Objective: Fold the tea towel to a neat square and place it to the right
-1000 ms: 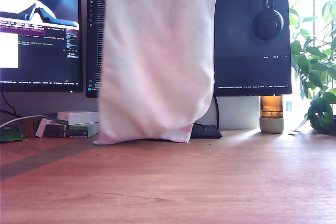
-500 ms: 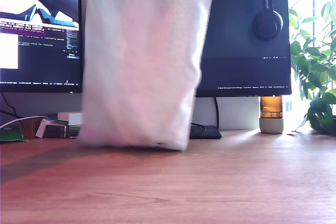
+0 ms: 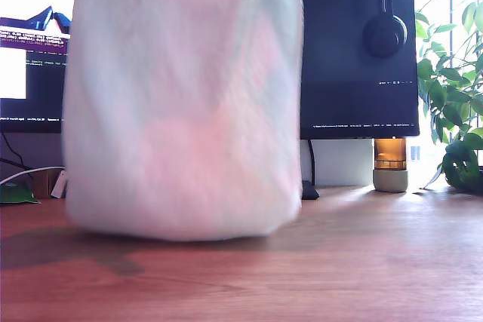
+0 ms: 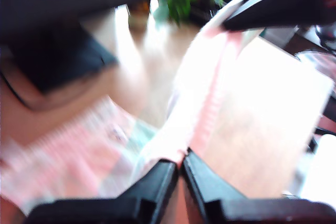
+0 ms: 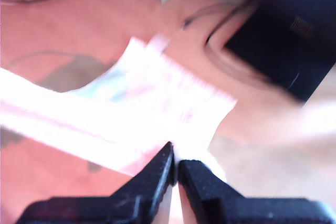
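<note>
Over desk (image 3: pixel 362 262), tea towel (image 3: pixel 181 111) now wider

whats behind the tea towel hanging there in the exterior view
The tea towel hides most of what stands behind it. A monitor with headphones shows beside it; the covered part cannot be seen.

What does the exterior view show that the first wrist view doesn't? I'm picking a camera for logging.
Only the exterior view shows the black headphones hung on a dark monitor and the towel's bottom edge near the wooden desk. Only the first wrist view shows my first gripper shut on the hem. Both show the fluffy pale pink-and-white tea towel and the green plant.
</note>
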